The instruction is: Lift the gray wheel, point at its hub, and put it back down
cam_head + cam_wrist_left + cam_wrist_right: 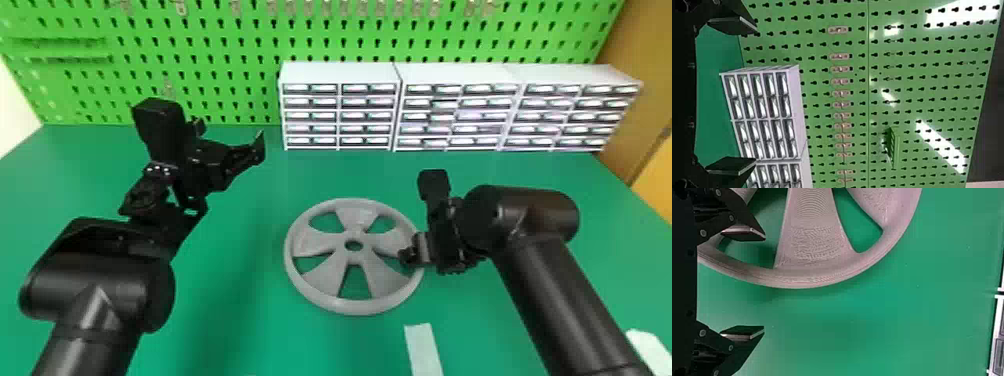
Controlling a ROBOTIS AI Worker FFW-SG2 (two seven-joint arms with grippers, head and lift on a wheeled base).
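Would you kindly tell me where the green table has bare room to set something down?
Bare green table lies between the gray wheel and the white drawer units, and left of the wheel. Crowded: the wheel's right rim, at the right gripper.

The gray wheel looks matt, finely ridged.

Drawer units stand side by side on the green table; behind them rises a green pegboard bearing clips; a pale strip lies nearer the front.
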